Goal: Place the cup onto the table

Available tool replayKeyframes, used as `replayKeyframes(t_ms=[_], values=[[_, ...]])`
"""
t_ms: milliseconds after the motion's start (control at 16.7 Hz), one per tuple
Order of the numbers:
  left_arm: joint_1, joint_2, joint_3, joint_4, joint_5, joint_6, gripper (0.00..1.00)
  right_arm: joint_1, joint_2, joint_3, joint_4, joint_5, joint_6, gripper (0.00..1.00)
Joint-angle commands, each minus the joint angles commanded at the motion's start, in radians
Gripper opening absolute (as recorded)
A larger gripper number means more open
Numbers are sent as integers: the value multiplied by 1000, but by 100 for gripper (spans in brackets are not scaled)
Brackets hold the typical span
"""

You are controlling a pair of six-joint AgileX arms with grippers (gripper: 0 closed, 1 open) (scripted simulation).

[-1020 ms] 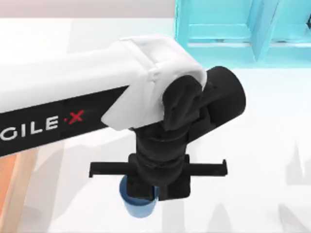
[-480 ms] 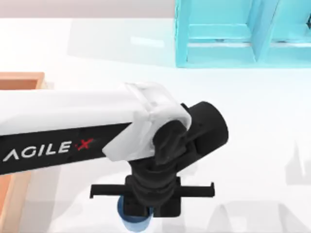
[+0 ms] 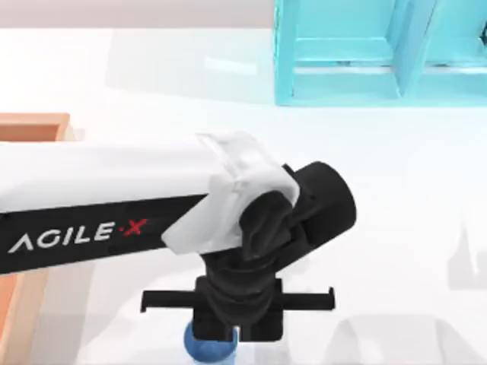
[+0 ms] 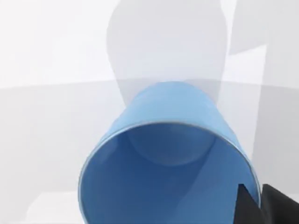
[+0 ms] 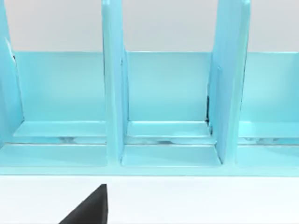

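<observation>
The wide, glossy white table [image 3: 426, 198] spreads under everything. Across it from the top view's left edge reaches the left arm, a long white link lettered AGILE·X that ends in a black wrist bent straight down, well in front of the large turquoise shelf unit [image 3: 380, 53] standing at the table's far edge. The left gripper [image 3: 237, 338] hangs beneath that wrist, its black crossbar running side to side, near the table's front edge.

The small round blue cup [image 3: 208, 348] sits directly under the gripper, mostly covered by the black body, with a curved part of it peeking out in front. In the left wrist view the cup [image 4: 168, 172] lies close below the camera with its open mouth facing it, and two black fingertips pinch its rim; the gripper is clamped on the cup.

An orange-brown wooden tray [image 3: 34, 128] lies left of the arm. The right wrist view looks at the shelf unit's [image 5: 168, 93] compartments, and whether the right gripper's fingers are open cannot be told.
</observation>
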Motion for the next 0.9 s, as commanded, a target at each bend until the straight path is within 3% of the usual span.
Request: replayKeyframes(t_ms=[540,900], values=[[0,0,0,0,0,0,98,0,0,0,0,0,0,100],[0,0,0,0,0,0,100,0,0,0,0,0,0,100]])
